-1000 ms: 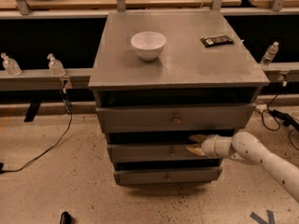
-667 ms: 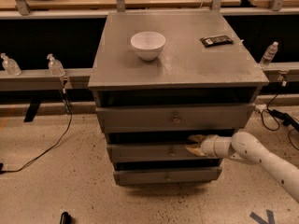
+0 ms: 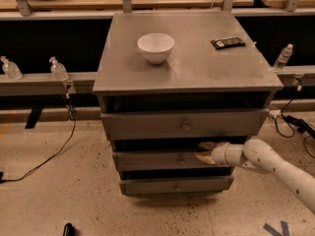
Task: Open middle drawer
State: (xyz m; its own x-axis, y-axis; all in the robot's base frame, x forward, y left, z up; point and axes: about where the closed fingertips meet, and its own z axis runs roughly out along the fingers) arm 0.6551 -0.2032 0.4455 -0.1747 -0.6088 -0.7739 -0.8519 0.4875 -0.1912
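Observation:
The grey cabinet has three drawers stacked in its front. The middle drawer [image 3: 152,160] is a long flat grey front with a small round knob [image 3: 181,160] at its centre. My gripper [image 3: 205,152] sits at the end of the white arm [image 3: 275,167], which comes in from the lower right. Its tan fingers [image 3: 206,146] reach over the top edge of the middle drawer's front, just right of the knob. The upper finger is in the dark gap above the front and the lower one lies against its face.
A white bowl [image 3: 155,47] and a black flat object [image 3: 228,43] lie on the cabinet top [image 3: 197,68]. The top drawer [image 3: 184,124] and bottom drawer [image 3: 174,185] flank the middle one. Cables trail on the floor at left [image 3: 49,156] and right [image 3: 290,119]. Small bottles [image 3: 58,69] stand on the rail behind.

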